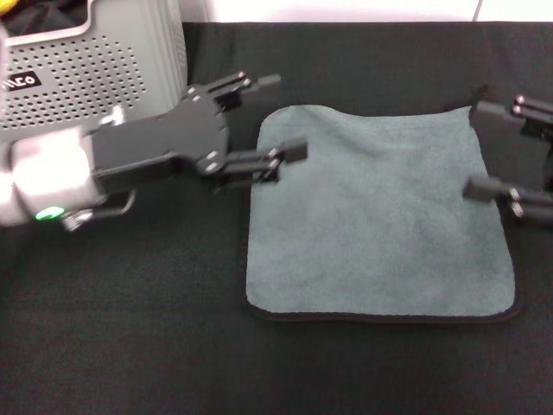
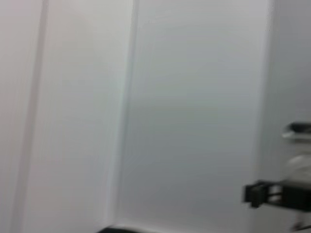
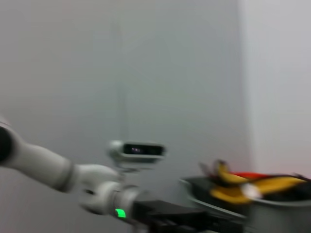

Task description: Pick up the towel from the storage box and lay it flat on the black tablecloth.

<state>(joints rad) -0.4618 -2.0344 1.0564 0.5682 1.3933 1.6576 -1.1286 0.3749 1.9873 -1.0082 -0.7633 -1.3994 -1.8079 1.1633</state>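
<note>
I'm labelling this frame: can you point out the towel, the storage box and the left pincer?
towel (image 1: 380,216), head view, middle of its grey-green face.
storage box (image 1: 104,73), head view, perforated front wall.
left pincer (image 1: 275,117), head view, midway between its open fingertips.

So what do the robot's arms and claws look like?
The left arm has a rounded white and silver wrist with a small green light, then a boxy black hand. The left gripper ends in two thin black fingers with little silver screws. The right gripper has the same black fingers; its arm is out of the head view.
</note>
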